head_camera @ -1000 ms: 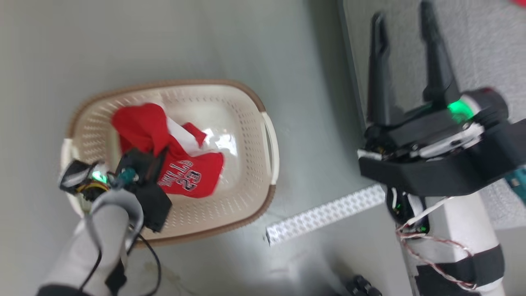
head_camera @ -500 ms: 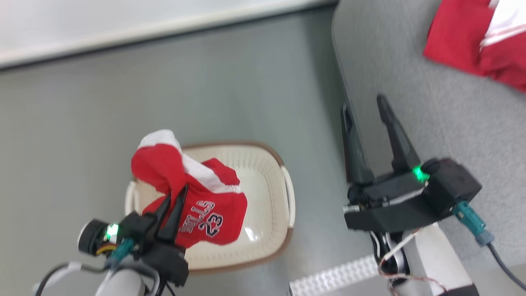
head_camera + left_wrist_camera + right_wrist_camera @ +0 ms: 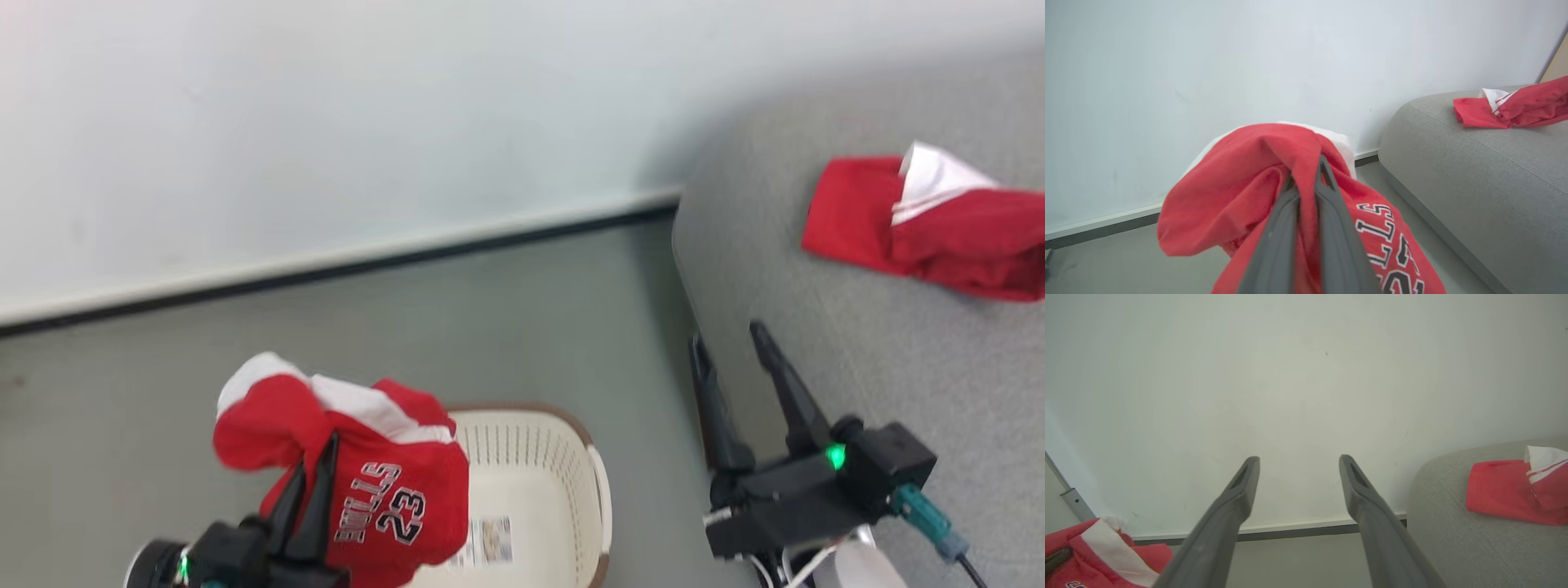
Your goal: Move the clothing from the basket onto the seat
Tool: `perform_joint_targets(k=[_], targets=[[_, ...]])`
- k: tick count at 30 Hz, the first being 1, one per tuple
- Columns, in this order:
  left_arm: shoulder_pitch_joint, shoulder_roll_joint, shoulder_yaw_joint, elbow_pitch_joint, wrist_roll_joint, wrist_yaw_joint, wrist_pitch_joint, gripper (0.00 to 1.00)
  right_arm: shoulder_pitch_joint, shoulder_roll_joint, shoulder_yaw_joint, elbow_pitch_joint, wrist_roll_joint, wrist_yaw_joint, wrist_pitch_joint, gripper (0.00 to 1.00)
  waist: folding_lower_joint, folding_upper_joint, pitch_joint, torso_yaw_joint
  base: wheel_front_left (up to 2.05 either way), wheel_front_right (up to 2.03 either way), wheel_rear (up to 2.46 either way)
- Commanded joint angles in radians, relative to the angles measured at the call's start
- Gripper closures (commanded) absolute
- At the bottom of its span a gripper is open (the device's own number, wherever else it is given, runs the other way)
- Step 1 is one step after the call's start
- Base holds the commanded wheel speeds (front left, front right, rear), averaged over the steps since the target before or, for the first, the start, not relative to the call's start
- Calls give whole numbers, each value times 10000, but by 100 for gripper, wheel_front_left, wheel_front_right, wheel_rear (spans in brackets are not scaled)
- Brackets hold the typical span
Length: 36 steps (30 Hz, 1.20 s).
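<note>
At seven o'clock in the head view, the left gripper (image 3: pixel 317 461), fingers pressed together, pinches a red jersey (image 3: pixel 392 498) printed "BULLS 23", held up over the left side of the cream basket (image 3: pixel 563 457) at six o'clock. At four o'clock, the right gripper (image 3: pixel 727 335) is spread apart and empty beside the edge of the grey seat (image 3: pixel 857 367). A second red garment (image 3: pixel 914 237) lies on the seat at two o'clock.

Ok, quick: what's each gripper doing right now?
Left gripper: shut on the red BULLS 23 jersey.
Right gripper: open, holding nothing.
</note>
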Motion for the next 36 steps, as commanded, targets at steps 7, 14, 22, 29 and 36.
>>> perform_joint_targets(k=[7,14,22,29,36], targets=[[1020,-62,280,-813,212,167,-44,100,933,-128,95,-13,230,-6,-2,0,3,3,-1780,381,0,0,0],[1137,94,208,-1325,460,-128,-45,100,1395,-252,362,9,452,-6,-2,0,3,3,-2170,609,0,0,0],[396,349,-302,-1547,769,-788,-45,100,1008,-596,1412,-18,971,-6,-2,0,3,3,-2190,604,0,0,0],[-391,316,-1080,-1615,1038,-1419,-37,100,412,-1056,2837,-58,1486,-6,-2,0,3,3,-2137,431,0,0,0],[-1086,147,-1851,-1764,1138,-1773,30,100,-157,-1551,3858,109,1742,-6,-2,0,3,3,-2145,350,0,0,0]])
